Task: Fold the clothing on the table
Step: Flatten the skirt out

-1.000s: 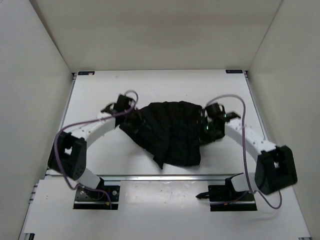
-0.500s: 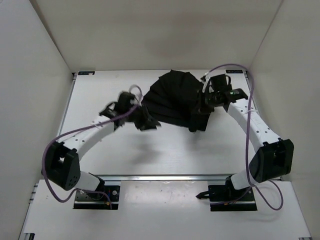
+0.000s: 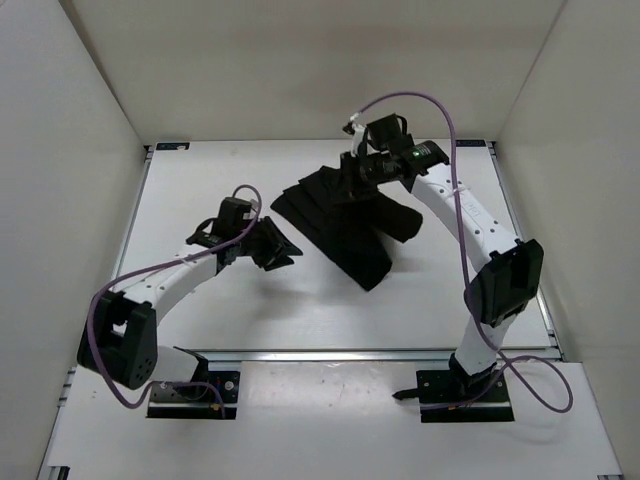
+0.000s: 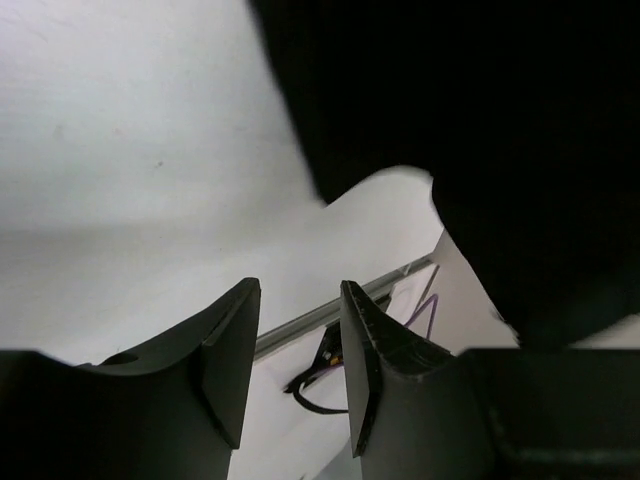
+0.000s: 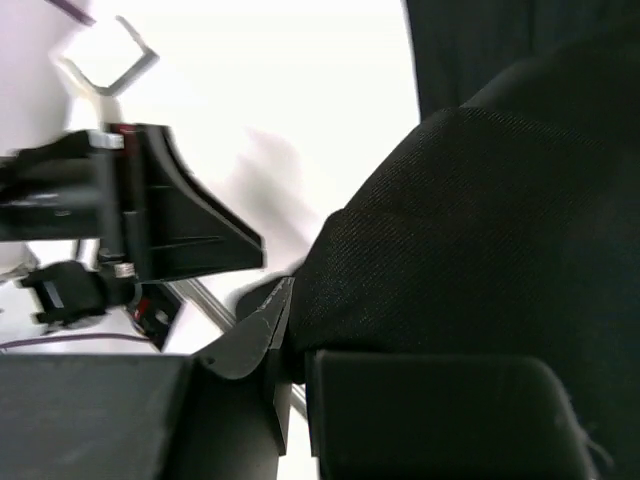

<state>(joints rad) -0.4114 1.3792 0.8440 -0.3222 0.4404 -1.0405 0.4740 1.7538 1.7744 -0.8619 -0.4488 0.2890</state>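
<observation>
Right jaws clamp the clothing; left jaws stand parted just beside it.

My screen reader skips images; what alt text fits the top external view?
The right gripper is shut on the black clothing near the far side of the white table. The left gripper is open beside the clothing, holding nothing.
</observation>
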